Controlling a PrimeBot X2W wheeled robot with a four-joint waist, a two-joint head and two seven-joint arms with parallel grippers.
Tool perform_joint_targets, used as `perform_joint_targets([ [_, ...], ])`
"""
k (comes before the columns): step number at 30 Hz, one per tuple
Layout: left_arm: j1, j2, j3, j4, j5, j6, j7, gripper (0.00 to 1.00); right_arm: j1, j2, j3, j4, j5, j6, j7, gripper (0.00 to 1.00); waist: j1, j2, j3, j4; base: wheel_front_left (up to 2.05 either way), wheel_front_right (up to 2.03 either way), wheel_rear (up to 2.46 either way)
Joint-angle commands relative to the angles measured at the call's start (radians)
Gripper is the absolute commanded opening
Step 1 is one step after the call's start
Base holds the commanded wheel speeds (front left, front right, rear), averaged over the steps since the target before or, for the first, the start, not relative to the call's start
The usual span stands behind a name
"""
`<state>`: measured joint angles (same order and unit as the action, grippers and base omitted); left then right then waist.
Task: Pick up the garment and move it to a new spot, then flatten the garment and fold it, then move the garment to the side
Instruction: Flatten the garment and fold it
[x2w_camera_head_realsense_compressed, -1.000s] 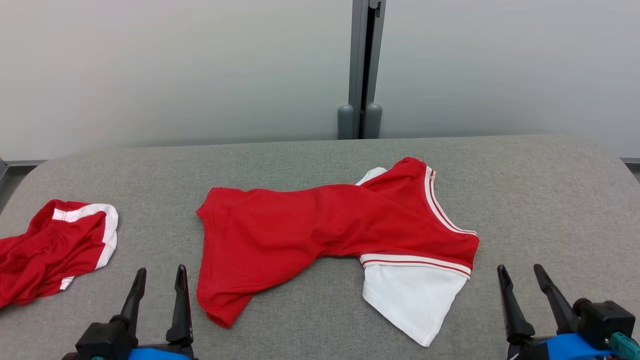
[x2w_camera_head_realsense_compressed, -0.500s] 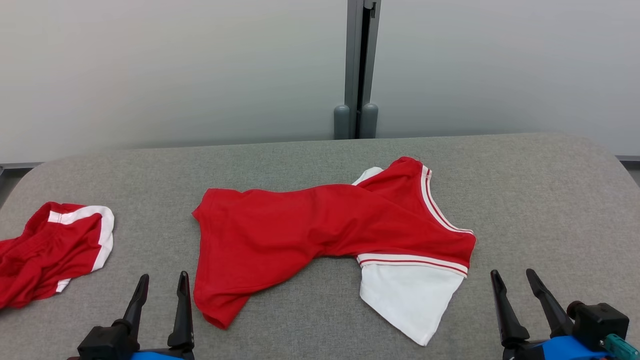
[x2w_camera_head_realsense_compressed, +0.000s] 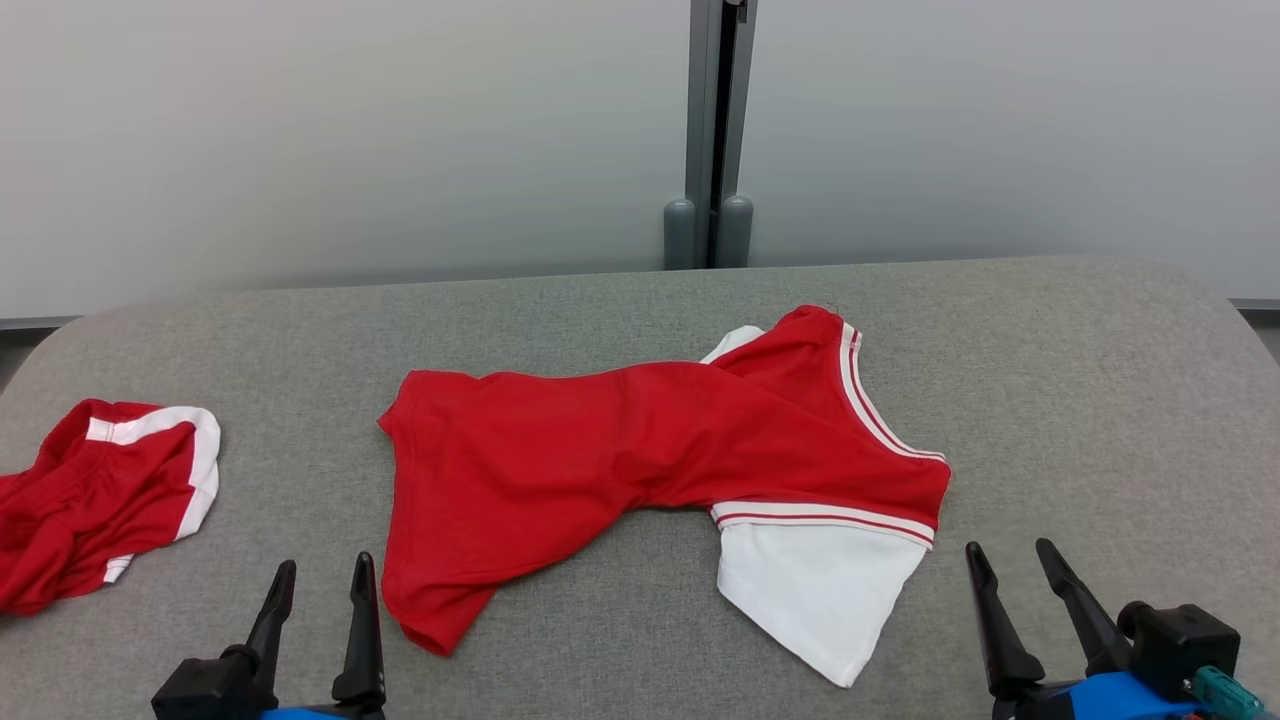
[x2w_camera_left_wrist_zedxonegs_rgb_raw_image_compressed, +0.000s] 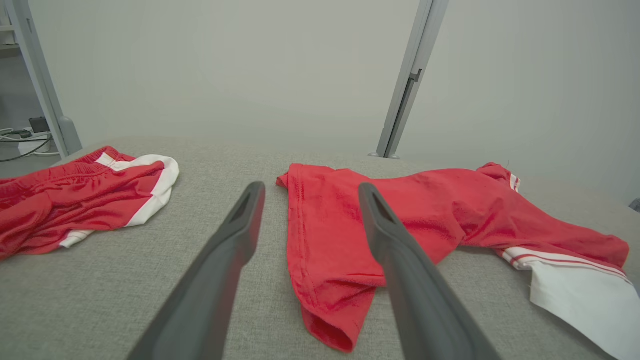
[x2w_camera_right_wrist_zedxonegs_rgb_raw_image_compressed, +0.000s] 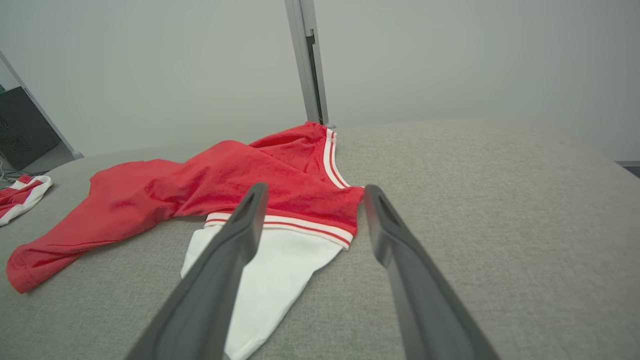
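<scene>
Only my viewpoint has shifted (the whole scene slid together), so the crumpled red-and-white jersey shirt (x2w_camera_head_realsense_compressed: 650, 470) still lies ungrasped mid grey fabric surface (x2w_camera_head_realsense_compressed: 1080, 400), my left end effector (x2w_camera_head_realsense_compressed: 326, 562) and right end effector (x2w_camera_head_realsense_compressed: 1007, 547) both wide, empty.

Padded table (x2w_camera_head_realsense_compressed: 1050, 380) with a shirt (x2w_camera_head_realsense_compressed: 620, 460) lying across its middle, hem end to the left, collar and sleeve (x2w_camera_head_realsense_compressed: 810, 590) to the right. Shorts (x2w_camera_head_realsense_compressed: 90, 500) lie at the left edge, well apart from the shirt. The left gripper (x2w_camera_head_realsense_compressed: 322, 565) stands before the hem end and the right gripper (x2w_camera_head_realsense_compressed: 1007, 545) beside the sleeve. An upright post (x2w_camera_head_realsense_compressed: 708, 130) stands behind the table.
</scene>
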<state>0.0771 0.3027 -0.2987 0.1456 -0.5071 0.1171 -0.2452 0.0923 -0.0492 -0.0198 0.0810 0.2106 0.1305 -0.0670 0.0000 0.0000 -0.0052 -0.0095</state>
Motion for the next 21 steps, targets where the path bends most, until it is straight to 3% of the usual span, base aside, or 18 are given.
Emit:
perform_joint_targets([
  [1,0.003,0.0,0.006,0.004,-0.001,-0.001,-0.001,1.0,0.001,-0.002,0.003,0.001,-0.006,0.0,0.0,1.0,0.0,0.0,0.001,-0.001,0.0,0.0,0.0],
  [5,-0.003,0.001,0.007,0.012,0.0,0.001,-0.003,1.0,0.001,-0.002,0.023,0.011,0.009,0.0,0.026,1.0,0.0,0.0,0.007,-0.003,0.0,0.0,0.0],
  [11,-0.036,0.001,-0.018,0.055,0.002,0.0,0.036,1.0,-0.01,-0.002,0.079,0.067,0.062,0.0,0.155,1.0,0.0,0.0,0.035,-0.002,0.0,0.0,0.0],
  [21,-0.178,-0.021,-0.056,0.22,-0.015,-0.05,0.117,1.0,-0.122,-0.003,0.143,0.236,0.138,0.0,0.256,1.0,0.0,0.0,0.104,0.008,0.0,0.0,0.0],
])
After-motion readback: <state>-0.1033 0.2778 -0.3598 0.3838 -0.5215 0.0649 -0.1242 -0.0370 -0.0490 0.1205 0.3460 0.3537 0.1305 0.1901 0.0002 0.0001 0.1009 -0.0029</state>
